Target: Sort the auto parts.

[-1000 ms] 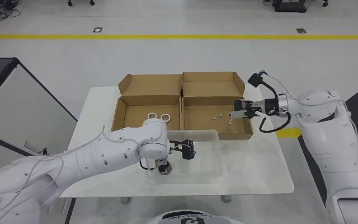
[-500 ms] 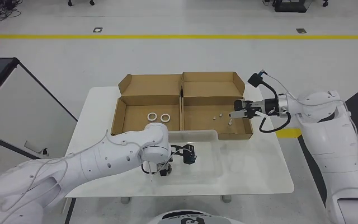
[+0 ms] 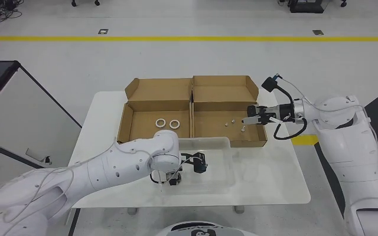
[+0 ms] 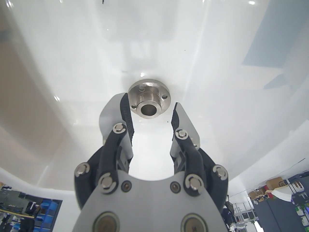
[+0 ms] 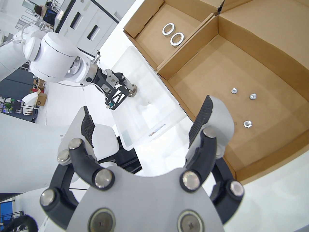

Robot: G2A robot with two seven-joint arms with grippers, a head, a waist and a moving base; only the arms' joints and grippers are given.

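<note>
You had the left gripper [image 4: 150, 112] down in the tray [image 3: 217, 174], low in the centre of the top view. Its jaws were partly open on either side of the flange [image 4: 144, 90] on the tray floor (not pinching it). The right gripper [image 3: 245, 121] hung wide open and empty over the right box [image 3: 209, 130], right of centre, near three bolts [image 3: 234, 121].
</note>
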